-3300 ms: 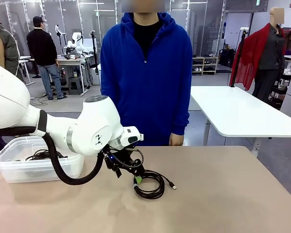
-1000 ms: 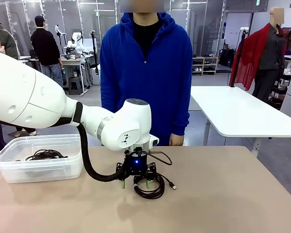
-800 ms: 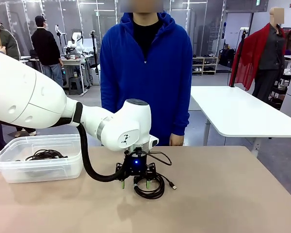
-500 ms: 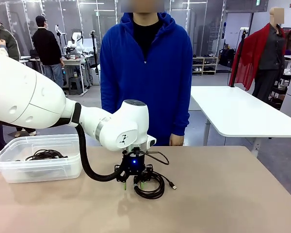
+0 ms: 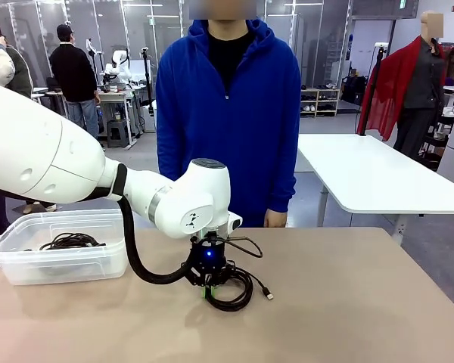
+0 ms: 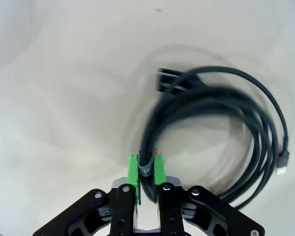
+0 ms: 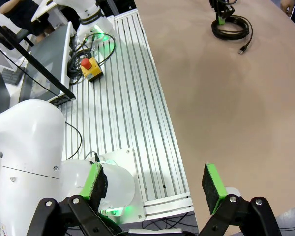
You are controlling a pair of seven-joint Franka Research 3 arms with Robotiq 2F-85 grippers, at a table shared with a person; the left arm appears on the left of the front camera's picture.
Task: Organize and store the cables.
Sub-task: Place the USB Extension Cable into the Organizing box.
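Jaws of left gripper (image 6: 146, 172) now pinched on one side of the coiled black USB cable (image 6: 221, 128), vs spread above it a sec ago. Grasp made, so lift to clear plastic bin (image 5: 60, 261) prob next. Coil lies on tan counter (image 5: 348, 302), strands between green pads. Right gripper (image 7: 155, 184) spread wide, nothing held.

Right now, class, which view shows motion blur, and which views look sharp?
Left wrist view: the cable coil is smeared with ghosted strands, while the left gripper, jaws shut on it, stays crisp. Front view: sharp; the coil casts a soft shadow. Right wrist view: sharp, with wide-angle bending.
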